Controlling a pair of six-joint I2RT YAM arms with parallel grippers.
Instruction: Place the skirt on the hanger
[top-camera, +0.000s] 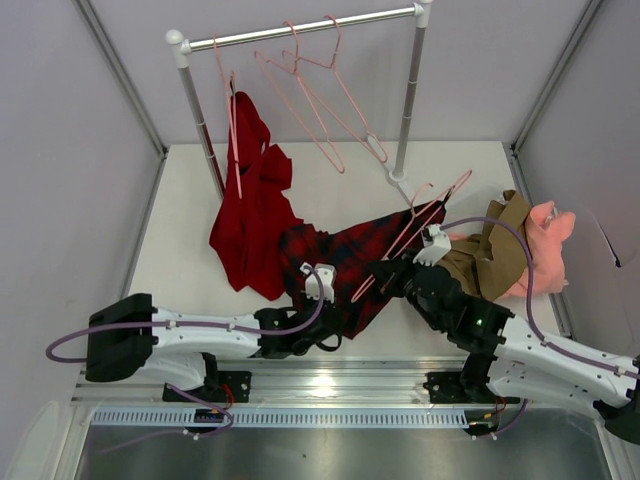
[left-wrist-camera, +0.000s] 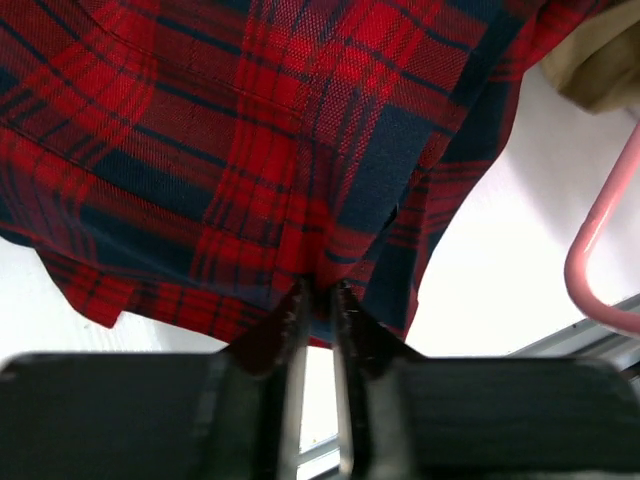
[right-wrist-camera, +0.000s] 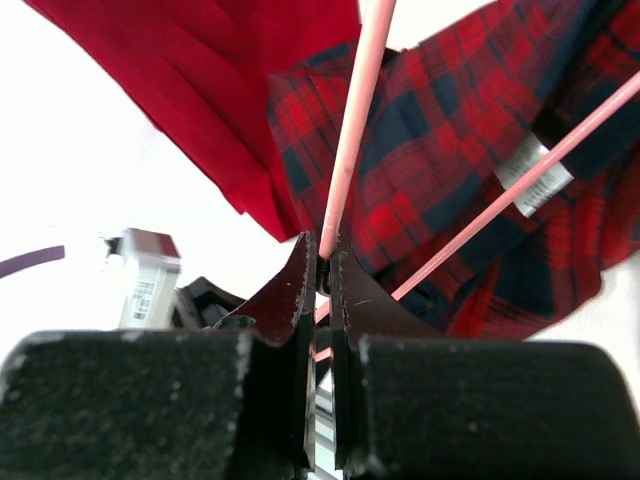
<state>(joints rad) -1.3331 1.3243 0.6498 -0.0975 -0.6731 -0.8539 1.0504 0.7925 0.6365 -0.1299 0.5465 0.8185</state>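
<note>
The left gripper (left-wrist-camera: 315, 300) pinches an edge of the red-and-navy plaid fabric skirt (left-wrist-camera: 250, 130), likely steadying it, while the right gripper (right-wrist-camera: 323, 265) clamps the thin pale-pink triangular hanger (right-wrist-camera: 351, 140) across it.

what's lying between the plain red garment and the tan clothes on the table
The plaid skirt fills that stretch, with a pink hanger lying across its right part. The top view shows it best.

Metal rack (top-camera: 300, 30) at back w/ spare pink hangers (top-camera: 325, 105), plain red garment (top-camera: 250, 215) L, tan + pink clothes (top-camera: 505, 255) R
</note>
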